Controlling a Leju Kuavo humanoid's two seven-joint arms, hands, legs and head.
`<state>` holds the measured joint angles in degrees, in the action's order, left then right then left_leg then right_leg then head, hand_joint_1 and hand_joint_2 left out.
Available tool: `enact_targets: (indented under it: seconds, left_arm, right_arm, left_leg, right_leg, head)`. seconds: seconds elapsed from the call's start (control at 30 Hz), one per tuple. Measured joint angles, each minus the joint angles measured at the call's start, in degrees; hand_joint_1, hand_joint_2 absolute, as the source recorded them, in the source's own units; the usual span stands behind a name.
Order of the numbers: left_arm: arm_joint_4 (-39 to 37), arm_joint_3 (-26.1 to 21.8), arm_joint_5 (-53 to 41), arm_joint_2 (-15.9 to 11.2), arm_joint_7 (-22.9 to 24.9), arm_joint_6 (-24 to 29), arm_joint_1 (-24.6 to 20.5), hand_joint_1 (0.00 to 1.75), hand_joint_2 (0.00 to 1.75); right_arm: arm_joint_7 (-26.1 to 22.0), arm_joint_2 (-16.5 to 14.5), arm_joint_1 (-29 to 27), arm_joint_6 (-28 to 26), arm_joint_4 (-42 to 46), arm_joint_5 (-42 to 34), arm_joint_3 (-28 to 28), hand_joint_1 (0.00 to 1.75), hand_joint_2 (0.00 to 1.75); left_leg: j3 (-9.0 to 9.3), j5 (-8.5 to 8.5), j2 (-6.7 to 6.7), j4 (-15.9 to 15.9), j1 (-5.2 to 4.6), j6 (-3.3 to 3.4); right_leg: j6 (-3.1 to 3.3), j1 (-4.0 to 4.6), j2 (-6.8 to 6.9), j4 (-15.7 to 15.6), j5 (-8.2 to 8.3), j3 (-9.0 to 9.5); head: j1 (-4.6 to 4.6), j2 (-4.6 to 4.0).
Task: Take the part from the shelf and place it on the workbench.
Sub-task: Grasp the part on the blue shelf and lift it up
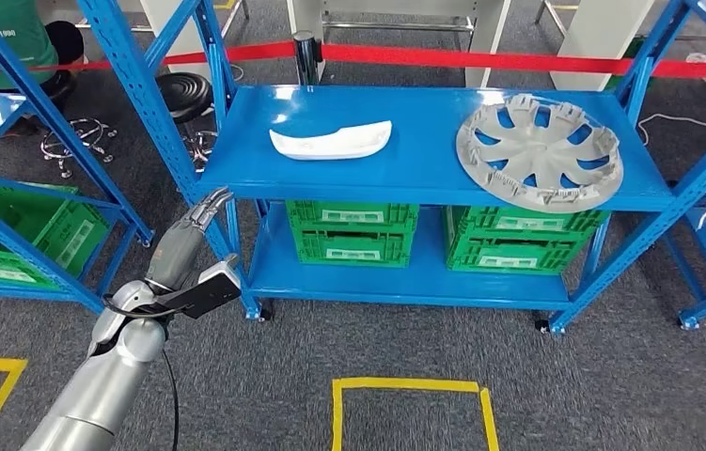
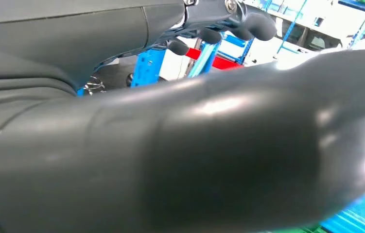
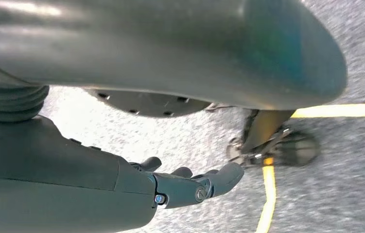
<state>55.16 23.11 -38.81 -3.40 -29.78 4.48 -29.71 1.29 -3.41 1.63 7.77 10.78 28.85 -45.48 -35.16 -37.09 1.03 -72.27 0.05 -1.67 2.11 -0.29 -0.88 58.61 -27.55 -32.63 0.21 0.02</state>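
The left hand (image 1: 196,225) reaches up at the front left corner of the blue metal shelf (image 1: 424,169), its dark fingers (image 1: 213,201) stretched out straight and holding nothing; the silver arm behind it carries a black wrist camera box. In the left wrist view the smooth grey thumb (image 2: 219,145) bulks large, with rounded fingertips (image 2: 253,24) apart beyond it. The right hand (image 3: 190,187) hangs over speckled grey carpet (a yellow tape line crosses it), fingers loosely extended and empty. On the shelf's top board lies the part (image 1: 332,142), a white, glossy, curved plastic shell, well apart from the left hand. Further right rests a grey spoked hubcap (image 1: 539,150), face down. Green ribbed crates (image 1: 353,232) sit on the lower board.
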Motion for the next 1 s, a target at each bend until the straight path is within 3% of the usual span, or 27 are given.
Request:
enact_targets:
  seconds: [0.03, 0.07, 0.1, 0.2, 0.23, 0.27, 0.33, 0.37, 0.4, 0.47, 0.5, 0.53, 0.57, 0.67, 0.7, 0.73, 0.8, 0.87, 0.93, 1.0]
  left_arm:
    - [0.12, 0.04, 0.11, 0.01, -0.27, -0.50, 0.15, 0.00, 0.00]
    - [0.47, 0.12, 0.48, 0.02, -0.58, -1.41, 0.41, 0.00, 0.00]
    - [1.07, 0.30, 0.96, 0.03, -0.90, -2.56, 0.82, 0.00, 0.00]
    - [3.34, 1.53, 2.10, 0.16, -0.93, -5.32, 2.71, 0.00, 0.00]
    - [4.08, 1.94, 2.29, 0.32, -0.81, -5.72, 3.30, 0.00, 0.00]
    - [4.90, 2.29, 2.64, 0.51, -0.92, -6.26, 3.67, 0.00, 0.00]
    - [7.07, 3.10, 4.22, 0.91, -1.98, -8.75, 4.12, 0.00, 0.00]
    - [8.42, 3.80, 5.42, 1.08, -2.83, -10.70, 4.29, 0.00, 0.00]
    - [10.03, 4.74, 6.75, 1.27, -3.66, -12.95, 4.65, 0.00, 0.00]
    - [13.69, 7.25, 9.42, 1.51, -4.95, -17.73, 5.88, 0.00, 0.00]
    - [15.52, 8.57, 10.55, 1.54, -5.40, -19.74, 6.61, 0.00, 0.00]
    - [17.21, 9.79, 11.42, 1.50, -5.75, -21.28, 7.28, 0.00, 0.00]
    - [18.71, 10.82, 11.99, 1.42, -6.03, -22.20, 7.76, 0.00, 0.00]
    - [22.52, 13.29, 12.75, 1.08, -6.33, -23.33, 8.36, 0.00, 0.00]
    - [23.54, 13.97, 12.84, 0.98, -6.30, -23.61, 8.45, 0.00, 0.00]
    - [24.39, 14.58, 12.91, 0.92, -6.25, -23.86, 8.52, 0.00, 0.00]
    - [25.63, 15.62, 13.04, 0.87, -6.15, -24.33, 8.56, 0.00, 0.00]
    - [26.23, 16.63, 13.16, 0.87, -6.14, -24.55, 8.43, 0.00, 0.00]
    - [26.44, 17.64, 13.37, 0.98, -6.13, -24.64, 8.12, 0.00, 0.00]
    - [26.39, 18.47, 13.64, 1.10, -6.05, -24.69, 7.86, 0.00, 0.00]
  right_arm:
    - [-0.10, 0.04, 0.04, 0.14, 0.00, -0.04, 0.00, 0.00, 0.00]
    - [-0.19, 0.04, -0.03, 0.28, 0.00, -0.03, 0.00, 0.00, 0.00]
    - [-0.26, 0.03, -0.09, 0.42, 0.00, 0.01, 0.00, 0.00, 0.00]
    - [-0.32, 0.03, -0.16, 0.65, -0.10, 0.14, -0.01, 0.00, 0.00]
    - [-0.32, 0.03, -0.08, 0.65, -0.14, 0.17, -0.02, 0.00, 0.00]
    - [-0.34, 0.02, 0.09, 0.67, -0.16, 0.22, -0.02, 0.00, 0.00]
    - [-0.33, 0.03, 0.23, 0.75, -0.19, 0.41, -0.02, 0.00, 0.00]
    - [-0.31, 0.03, 0.28, 0.80, -0.20, 0.51, -0.02, 0.00, 0.00]
    - [-0.27, 0.04, 0.33, 0.85, -0.20, 0.60, -0.02, 0.00, 0.00]
    - [-0.15, 0.05, 0.49, 0.90, -0.20, 0.72, -0.01, 0.00, 0.00]
    - [-0.04, 0.07, 0.55, 0.89, -0.20, 0.76, -0.01, 0.00, 0.00]
    - [0.11, 0.08, 0.57, 0.83, -0.20, 0.84, -0.01, 0.00, 0.00]
    - [0.26, 0.10, 0.49, 0.75, -0.20, 0.91, -0.02, 0.00, 0.00]
    - [0.72, 0.05, 0.13, 0.61, -0.29, 1.08, -0.02, 0.00, 0.00]
    - [0.84, 0.00, 0.15, 0.60, -0.37, 1.11, -0.02, 0.00, 0.00]
    - [0.94, -0.05, 0.18, 0.58, -0.45, 1.13, -0.02, 0.00, 0.00]
    - [1.05, -0.04, 0.31, 0.56, -0.52, 1.16, -0.02, 0.00, 0.00]
    - [1.07, -0.02, 0.33, 0.56, -0.52, 1.15, -0.03, 0.00, 0.00]
    - [1.04, -0.02, 0.40, 0.53, -0.52, 1.10, -0.04, 0.00, 0.00]
    - [1.03, -0.02, 0.43, 0.49, -0.52, 1.04, -0.04, 0.00, 0.00]
  left_leg:
    - [-4.56, -1.97, -0.44, -3.29, 0.28, -0.58]
    - [-5.63, -3.15, -0.57, -1.52, 0.44, -0.85]
    - [-6.27, -2.08, -0.70, 1.12, 0.55, -1.03]
    - [-6.67, 12.14, -1.42, 10.58, 0.53, -0.51]
    - [-6.18, 15.15, -1.53, 12.33, 0.42, -0.09]
    - [-5.28, 15.69, -1.49, 13.18, 0.33, 0.42]
    - [-2.61, 15.58, -1.17, 14.27, 0.47, 1.70]
    - [-1.46, 15.64, -1.12, 14.79, 0.60, 2.30]
    - [-0.62, 15.47, -1.06, 15.10, 0.72, 2.68]
    - [0.11, 14.62, -0.88, 15.29, 0.74, 2.96]
    - [0.34, 14.18, -0.77, 15.24, 0.78, 2.90]
    - [0.59, 13.69, -0.71, 15.11, 0.85, 2.79]
    - [0.84, 13.21, -0.64, 14.90, 0.99, 2.58]
    - [1.12, 11.79, -0.44, 13.69, 1.47, 1.35]
    - [0.98, 11.43, -0.46, 13.34, 1.40, 0.83]
    - [0.87, 11.17, -0.51, 13.13, 1.26, 0.33]
    - [0.92, 11.10, -0.64, 12.88, 1.17, -0.52]
    - [0.60, 10.46, -0.75, 11.70, 1.37, -1.02]
    - [-1.88, 7.96, -0.84, 6.87, 1.35, -1.12]
    - [-5.76, 5.43, -0.86, -0.01, 1.19, -0.96]
  right_leg:
    - [0.03, -0.48, -0.16, -0.45, -2.00, 2.81]
    - [-0.20, -0.73, -0.30, -0.48, -3.24, 4.40]
    - [-0.51, -0.98, -0.42, -0.50, -4.50, 5.95]
    - [-1.61, -1.30, -0.67, -0.95, -8.10, 9.55]
    - [-2.02, -1.25, -0.70, -1.42, -8.71, 10.94]
    - [-2.46, -1.16, -0.70, -1.53, -8.51, 12.11]
    - [-3.10, -1.12, -0.41, 0.79, -6.52, 12.79]
    - [-3.23, -1.11, -0.23, 3.52, -5.71, 11.51]
    - [-3.29, -1.15, -0.06, 6.57, -6.00, 9.68]
    - [-3.68, -1.19, 0.14, 11.46, -9.86, 5.10]
    - [-4.03, -1.26, 0.19, 12.58, -12.12, 3.06]
    - [-4.35, -1.34, 0.27, 12.56, -13.28, 1.56]
    - [-4.60, -1.44, 0.36, 11.18, -12.58, 0.76]
    - [-4.94, -1.78, 0.77, 3.10, -4.38, 0.74]
    - [-4.59, -1.78, 0.97, 1.68, -2.85, 0.54]
    - [-4.05, -1.74, 1.06, 1.46, -2.39, 0.09]
    - [-2.57, -1.63, 1.01, 1.75, -2.26, -0.23]
    - [-1.67, -1.55, 0.85, 1.71, -2.06, 0.26]
    - [-1.07, -1.39, 0.77, 1.64, -2.10, 0.66]
    - [-0.63, -1.01, 0.75, 1.65, -2.36, 0.86]
  head:
    - [-0.09, 0.00]
    - [-0.11, 0.00]
    - [-0.10, 0.00]
    - [-0.23, 0.00]
    - [-0.18, 0.00]
    - [-0.15, 0.00]
    - [-0.12, -0.01]
    - [-0.16, -0.01]
    - [-0.07, -0.01]
    - [0.12, -0.01]
    - [0.19, -0.01]
    - [0.20, -0.02]
    - [0.20, -0.01]
    - [0.34, -0.01]
    - [0.44, -0.02]
    - [0.43, -0.02]
    - [0.27, -0.01]
    - [0.08, -0.01]
    - [-0.03, -0.01]
    - [-0.07, -0.01]
